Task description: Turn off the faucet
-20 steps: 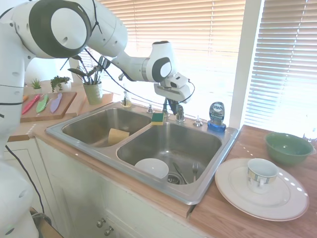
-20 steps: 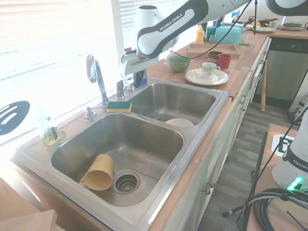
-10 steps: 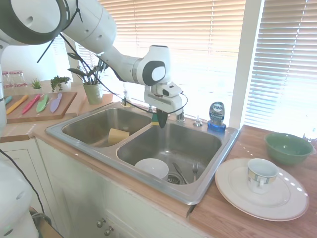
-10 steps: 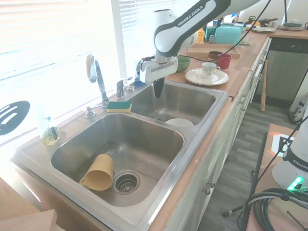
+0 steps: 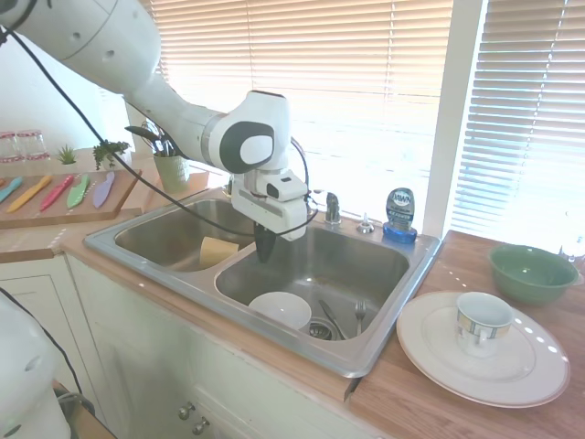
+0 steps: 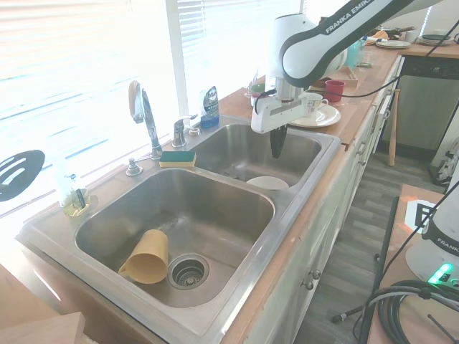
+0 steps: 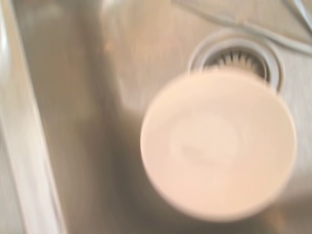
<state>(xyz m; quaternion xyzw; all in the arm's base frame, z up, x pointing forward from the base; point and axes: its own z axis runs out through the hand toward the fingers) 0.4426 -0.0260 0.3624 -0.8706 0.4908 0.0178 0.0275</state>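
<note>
Where the counter meets the window, the double-basin steel sink [image 6: 319, 152] serves as the landmark for all else. The white arm reaches over the sink's basin nearer the plate, and its gripper [image 6: 276, 148] hangs fingers-down above that basin, pressed together with nothing between them, well apart from the faucet [image 6: 143, 113]. The faucet stands on the sink's rear ledge at the divider between the two basins, its arched spout rising beside the window and its small chrome lever [image 6: 178, 132] upright just beside it; no running water can be made out. A white plate [image 5: 484, 352] bearing a cup [image 5: 482, 320] lies on the counter beside the sink. A white bowl [image 6: 267, 183] sits upright inside the basin under the gripper, and the blurred wrist view shows it next to the drain [image 7: 237, 57]. A yellow cup [image 6: 145, 258] lies on its side in the sink's other basin. A green-and-yellow sponge [image 6: 177, 158] rests on the rear ledge at the faucet's base.
</note>
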